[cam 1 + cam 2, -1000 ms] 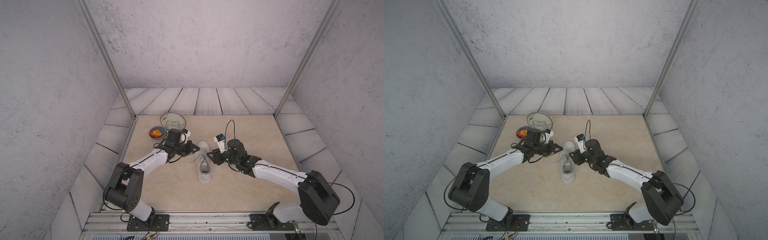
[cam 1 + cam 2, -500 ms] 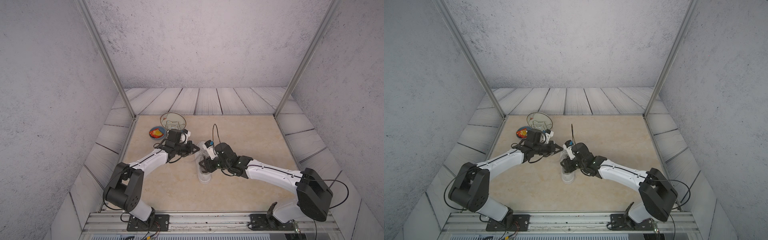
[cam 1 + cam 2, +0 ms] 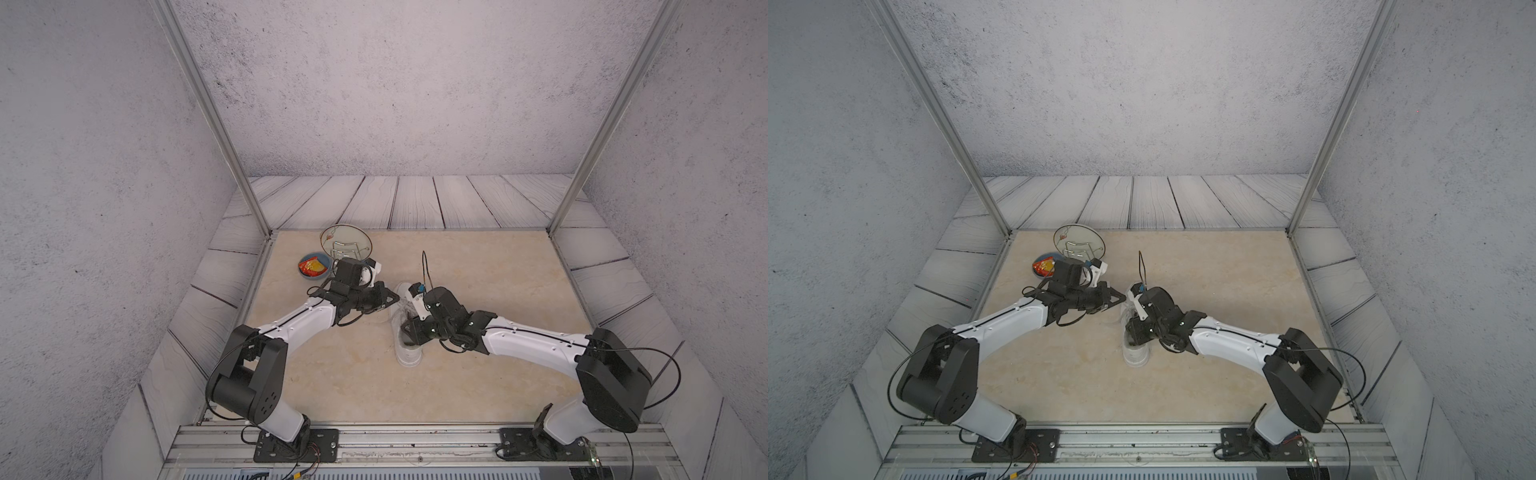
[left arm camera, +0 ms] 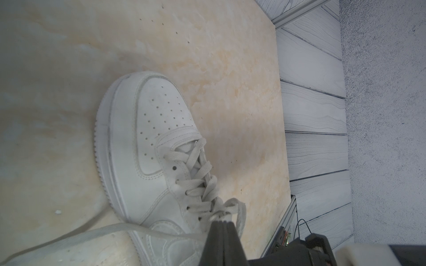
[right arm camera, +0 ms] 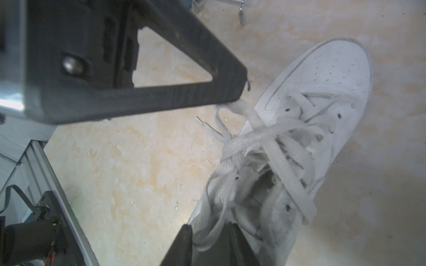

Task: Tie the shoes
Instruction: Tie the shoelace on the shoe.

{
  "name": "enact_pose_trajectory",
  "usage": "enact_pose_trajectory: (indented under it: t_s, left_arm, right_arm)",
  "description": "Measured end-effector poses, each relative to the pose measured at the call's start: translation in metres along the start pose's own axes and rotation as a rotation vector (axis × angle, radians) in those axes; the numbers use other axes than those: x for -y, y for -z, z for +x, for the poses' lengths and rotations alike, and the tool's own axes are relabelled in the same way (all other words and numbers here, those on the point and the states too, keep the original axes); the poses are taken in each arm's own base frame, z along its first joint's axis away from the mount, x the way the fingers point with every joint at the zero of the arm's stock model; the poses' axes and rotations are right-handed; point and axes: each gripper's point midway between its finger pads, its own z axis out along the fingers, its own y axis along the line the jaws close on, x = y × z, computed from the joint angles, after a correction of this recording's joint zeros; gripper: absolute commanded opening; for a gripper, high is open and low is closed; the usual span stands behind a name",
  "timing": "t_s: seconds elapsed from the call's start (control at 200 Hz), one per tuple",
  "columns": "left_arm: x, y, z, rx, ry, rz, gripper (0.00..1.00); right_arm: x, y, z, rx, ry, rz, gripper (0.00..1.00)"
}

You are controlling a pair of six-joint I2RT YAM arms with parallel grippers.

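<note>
Sneaker [image 3: 409, 353] on surface [image 3: 478, 270]: left claw [image 4: 222, 222] beside it clenched on lace loop [image 4: 239, 207], right claw [image 5: 208, 228] straddles lace strand [image 5: 214, 230] over tongue (grip unclear).

Grey speckled walls [image 3: 395, 83] close in on three sides, rough like plaster, in both top views. The left post [image 3: 215, 120] and the right post [image 3: 607, 120], both bare metal, climb from the far corners and lean outward. Down low, a beige marbled slab [image 3: 478, 270] fills the middle. Pale grey planks [image 3: 415, 203] with dark grain frame it at the back and along both sides. A metal rail [image 3: 415, 440] runs across the near edge. The light is soft and even, and the shadows on the slab are faint.
</note>
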Motion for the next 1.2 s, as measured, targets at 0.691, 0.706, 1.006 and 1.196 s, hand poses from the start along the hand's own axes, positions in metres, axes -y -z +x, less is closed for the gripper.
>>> enact_pose_trajectory:
  t_s: [0.691,0.706,1.006,1.196]
  left_arm:
    - [0.002,0.010,-0.006,0.042,-0.047,-0.034,0.00]
    - [0.002,0.010,-0.006,0.042,-0.048,-0.035,0.00]
    - [-0.010,0.012,-0.009,0.064,-0.067,-0.084,0.00]
    - [-0.021,0.020,-0.006,0.079,-0.072,-0.125,0.00]
  right_arm:
    - [0.025,0.022,-0.006,0.000,0.106,0.168,0.00]
    - [0.025,0.023,-0.008,0.004,0.113,0.175,0.00]
    - [0.053,0.045,-0.043,0.045,0.234,0.339,0.00]
    - [0.072,0.055,-0.052,0.039,0.289,0.435,0.00]
